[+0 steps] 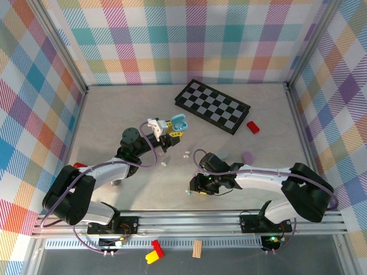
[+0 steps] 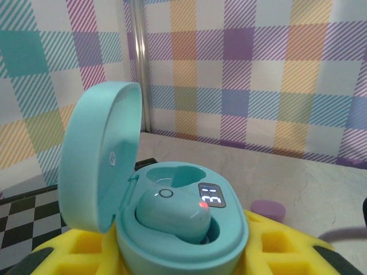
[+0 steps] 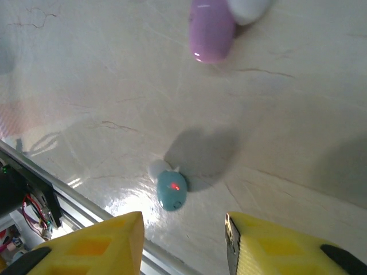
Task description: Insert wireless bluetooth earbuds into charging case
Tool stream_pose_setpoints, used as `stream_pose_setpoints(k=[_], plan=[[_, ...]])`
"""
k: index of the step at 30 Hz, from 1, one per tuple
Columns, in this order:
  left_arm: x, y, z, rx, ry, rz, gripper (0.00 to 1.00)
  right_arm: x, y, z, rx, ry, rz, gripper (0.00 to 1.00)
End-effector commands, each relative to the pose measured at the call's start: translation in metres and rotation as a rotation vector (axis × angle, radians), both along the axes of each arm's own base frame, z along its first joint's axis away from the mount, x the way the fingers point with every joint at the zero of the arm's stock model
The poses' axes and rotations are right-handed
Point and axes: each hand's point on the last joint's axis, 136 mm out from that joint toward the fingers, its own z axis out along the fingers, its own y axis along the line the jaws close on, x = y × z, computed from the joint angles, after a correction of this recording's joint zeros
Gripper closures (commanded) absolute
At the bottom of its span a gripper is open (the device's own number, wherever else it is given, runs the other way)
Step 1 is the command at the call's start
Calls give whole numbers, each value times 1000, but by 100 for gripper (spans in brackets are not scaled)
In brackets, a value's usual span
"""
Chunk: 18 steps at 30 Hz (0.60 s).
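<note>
So my left claw point(image 1: 170, 130) is clamped tight on the open teal pebble-shaped plastic charging case point(image 2: 184, 236), with one seated teal earbud point(image 2: 172, 215) glowing red and the pocket behind it empty. The one I need, a tiny glossy loose teal earbud point(image 3: 171, 192), lies on the pale worktop point(image 3: 275, 114) close to the metal rail point(image 3: 69, 192) at the near edge. My right claw point(image 3: 183, 235) hangs over it with the yellow pads fairly narrow but apart, gripping nothing. My worry is that the bud is so small, round and slick that an off-centre pinch could squirt it sideways, maybe over that rail. If I grab it twisted, it probably won't drop into the pocket, and a clumsy approach could knock the raised lid shut. As for writing, the case's small lit display reads something like "33". There's a small mark inside the lid too tiny to read, and no brand name I can make out.
</note>
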Motion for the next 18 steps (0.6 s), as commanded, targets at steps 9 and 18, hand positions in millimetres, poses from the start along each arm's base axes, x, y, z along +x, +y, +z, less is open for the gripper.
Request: stream_pose_setpoints(k=[9,18], plan=[[-12,3,15,-15,-25,-30,70,2,20,-9,-5,20,17,64],[-14,3,14,-11,-30,-33,70,0,19,-17,-33,44,22,76]])
